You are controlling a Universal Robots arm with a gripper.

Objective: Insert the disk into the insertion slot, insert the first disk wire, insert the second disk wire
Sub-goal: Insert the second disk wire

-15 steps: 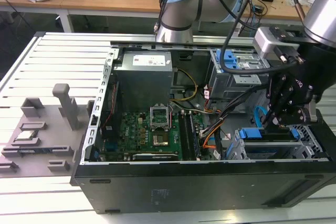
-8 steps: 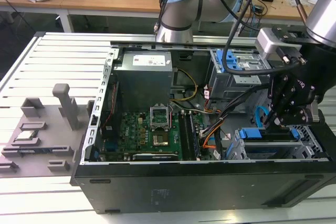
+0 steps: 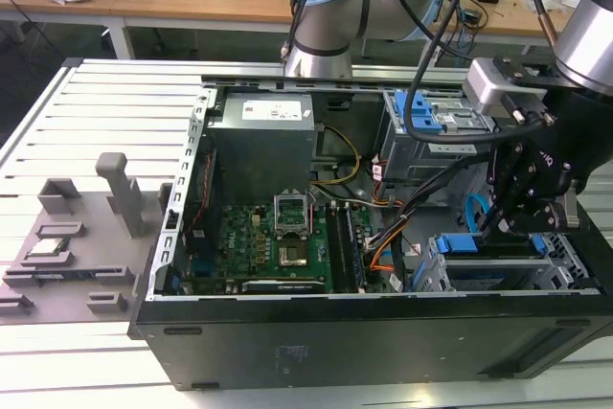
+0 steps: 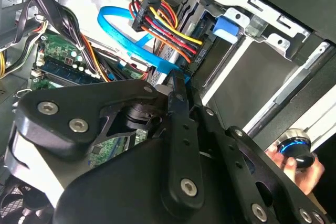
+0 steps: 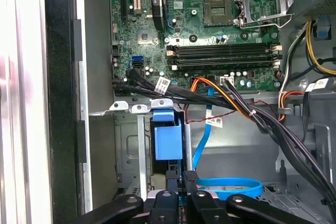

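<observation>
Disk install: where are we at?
The disk already sits in the insertion slot, its blue bracket showing. The hand is at the disk's rear, beside the second disk wire, which loops loose nearby. The orange, red and black wire bundle reaches that rear; seating is unclear.

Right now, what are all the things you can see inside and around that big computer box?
Computer case: one, black, open, on the slatted white table.
Circuit board: one, green, on the floor of the case.
Power box: one, grey, at the case's far end.
Tall drive cage: one, grey with blue latches, toward the exterior view's right.
Low drive cage: one, grey, below the gripper.
Disk carrier: one, blue, seated in the low cage.
Flat cable: one, light blue, looped beside the gripper.
Wire bundle: one, orange, red, yellow and black, running to a dark plug.
Grey blocks: several, on the table at the exterior view's left.
Gripper: one, black, over the low cage.
</observation>
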